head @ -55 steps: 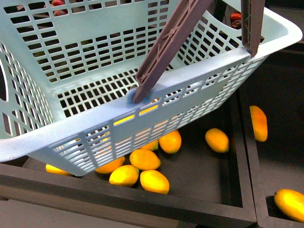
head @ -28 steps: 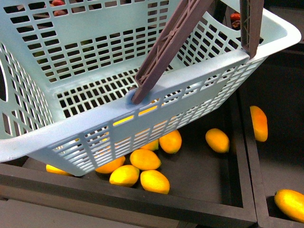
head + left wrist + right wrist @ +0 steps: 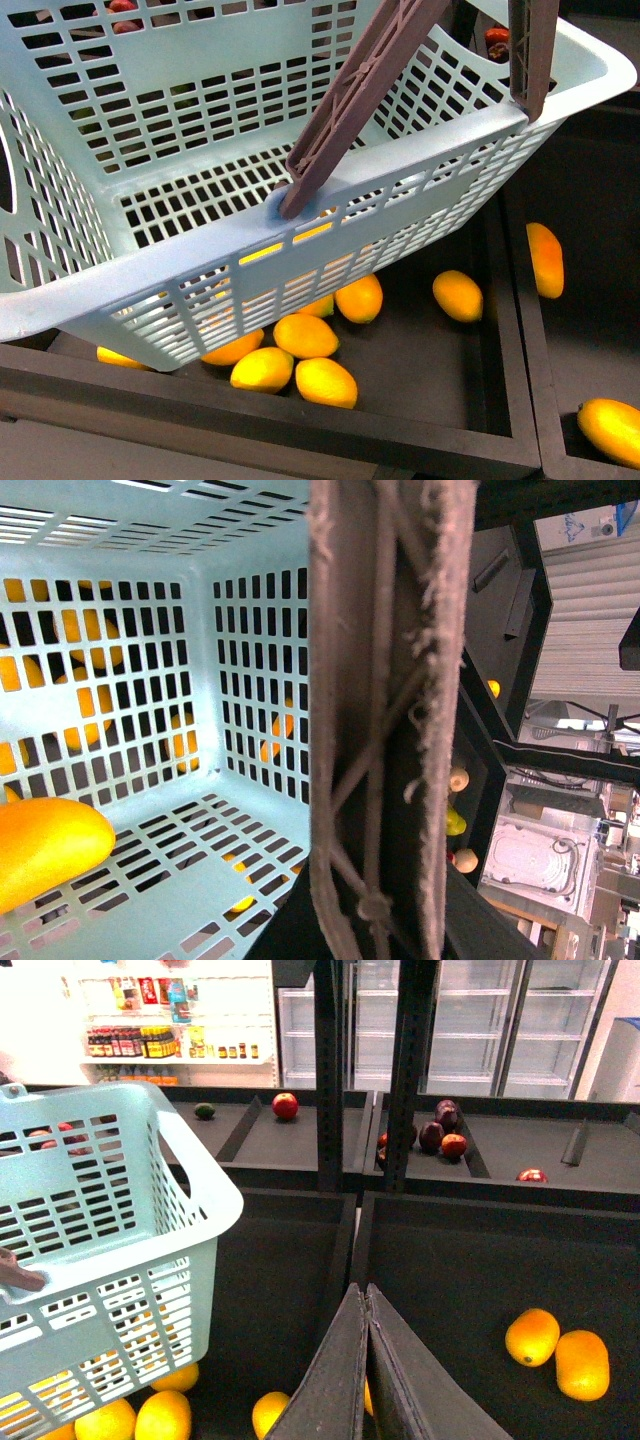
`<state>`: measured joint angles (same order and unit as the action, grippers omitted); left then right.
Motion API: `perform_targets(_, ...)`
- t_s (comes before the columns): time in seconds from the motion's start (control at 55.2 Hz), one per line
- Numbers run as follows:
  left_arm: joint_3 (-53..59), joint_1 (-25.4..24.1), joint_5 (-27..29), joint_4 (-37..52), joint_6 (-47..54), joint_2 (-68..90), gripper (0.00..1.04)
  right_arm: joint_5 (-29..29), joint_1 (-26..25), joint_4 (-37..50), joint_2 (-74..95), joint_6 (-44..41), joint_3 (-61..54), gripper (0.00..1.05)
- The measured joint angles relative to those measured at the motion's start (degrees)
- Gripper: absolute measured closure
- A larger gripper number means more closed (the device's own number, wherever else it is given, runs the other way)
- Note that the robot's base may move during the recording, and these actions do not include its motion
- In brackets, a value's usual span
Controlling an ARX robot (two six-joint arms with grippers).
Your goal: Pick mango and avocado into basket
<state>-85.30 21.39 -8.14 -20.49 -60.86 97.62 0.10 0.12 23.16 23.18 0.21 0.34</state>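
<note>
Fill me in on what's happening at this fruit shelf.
The left pincer appears clamped on the handle of the teal basket, holding it tilted above a tray of mangoes. One mango already lies inside. The right pincer is shut and empty, hovering over a lower bin. The avocado sits on the upper shelf, not yet picked.

Bright, even light falls on the basket (image 3: 250,250) in the front view, which is sharp and free of glare; the black tray (image 3: 440,380) beneath it is dim. In the left wrist view the brown handle (image 3: 390,720) sits close to the lens and looks soft, while the mango (image 3: 45,845) glows strongly. In the right wrist view the far stocked shelves (image 3: 150,1030) are washed out.
</note>
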Motion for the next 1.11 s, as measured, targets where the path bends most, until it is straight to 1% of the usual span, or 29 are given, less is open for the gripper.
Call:
perform_targets(0.671,0.0,0.0,0.0,0.0,0.0,0.0,0.98,0.0,0.0,-12.6,-12.8,0.0,0.0,1.02)
perform_targets(0.707,0.0,0.0,0.0,0.0,0.0,0.0,0.98,0.0,0.0,-14.9,-14.9,0.0,0.0,1.02)
perform_targets(0.743,0.0,0.0,0.0,0.0,0.0,0.0,0.98,0.0,0.0,-19.5,-18.0,0.0,0.0,1.02)
perform_targets(0.798,0.0,0.0,0.0,0.0,0.0,0.0,0.98,0.0,0.0,-22.6,-21.1,0.0,0.0,1.02)
perform_targets(0.979,0.0,0.0,0.0,0.0,0.0,0.0,0.98,-0.1,0.0,-23.1,-22.9,0.0,0.0,1.02)
perform_targets(0.997,0.0,0.0,0.0,0.0,0.0,0.0,0.98,-0.1,0.0,-23.1,-22.9,-0.1,0.0,1.02)
perform_targets(1.088,0.0,0.0,0.0,0.0,0.0,0.0,0.98,-0.1,0.0,-23.1,-22.9,-0.1,0.0,0.87)
perform_targets(1.106,0.0,0.0,0.0,0.0,0.0,0.0,0.98,-0.1,0.0,-23.1,-22.9,-0.1,0.0,0.85)
